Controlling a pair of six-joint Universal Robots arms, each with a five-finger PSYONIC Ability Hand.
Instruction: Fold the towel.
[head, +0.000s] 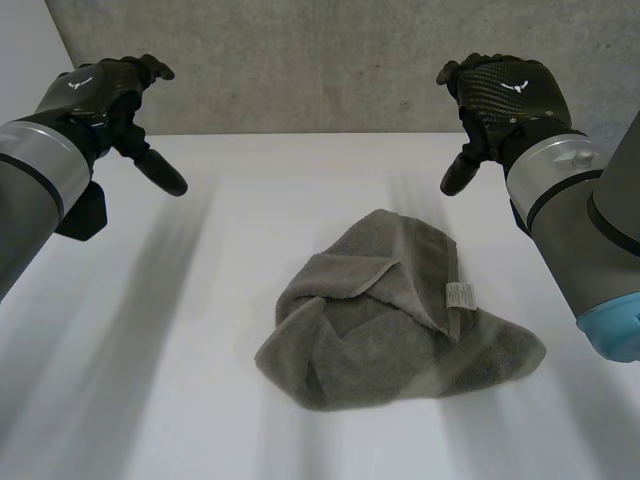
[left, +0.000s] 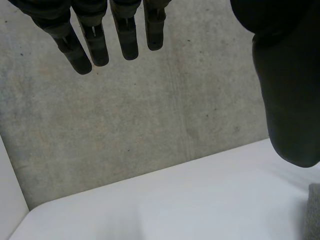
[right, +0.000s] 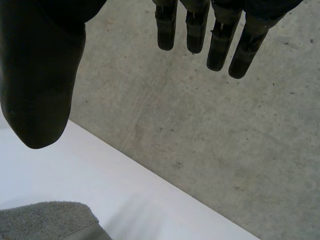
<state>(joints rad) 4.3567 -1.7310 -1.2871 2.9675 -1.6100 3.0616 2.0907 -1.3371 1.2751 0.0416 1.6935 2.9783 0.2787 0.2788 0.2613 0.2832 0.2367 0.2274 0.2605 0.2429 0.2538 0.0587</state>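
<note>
Grey towel in a heap at mid-table, both hands held high and empty.
Head view: the towel (head: 400, 320) lies bunched on the white table (head: 150, 380) with its label (head: 459, 295) up. Its corners are folded under, so I judge a grab could pinch the wrong layer and drag the heap. The left hand (head: 110, 95) and right hand (head: 505, 95) hover well apart from it. Left wrist view: straight fingers (left: 95, 45), thumb spread, holding nothing. Right wrist view: fingers (right: 220, 47) likewise relaxed and empty, with a towel edge beyond the thumb.
</note>
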